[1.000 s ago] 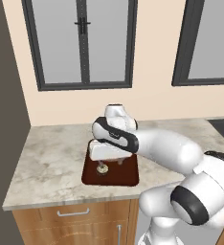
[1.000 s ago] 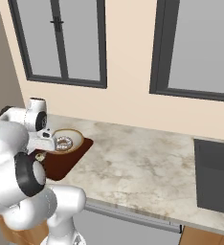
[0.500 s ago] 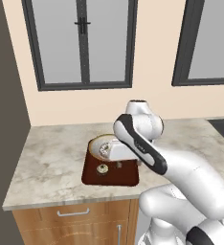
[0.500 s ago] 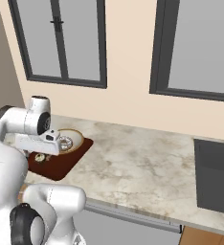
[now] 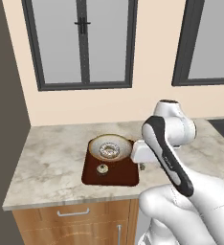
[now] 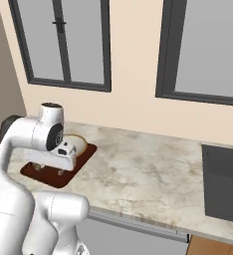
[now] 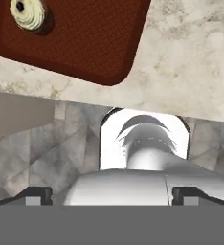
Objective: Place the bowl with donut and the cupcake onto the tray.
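Both bowl [image 5: 110, 146], cupcake [image 5: 102, 168] inside tray [image 5: 123, 174] edges

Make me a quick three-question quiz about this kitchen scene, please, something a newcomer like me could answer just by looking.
1. True or false: the cupcake sits on the tray.
2. Multiple choice: the donut lies (A) on the bare counter, (B) in the bowl, (C) in the sink.
3. Fill in: the gripper hangs beside the tray's right edge, open and holding ____.

Key: 1 true. 2 B; the bowl itself rests on the tray's far end. 3 nothing.
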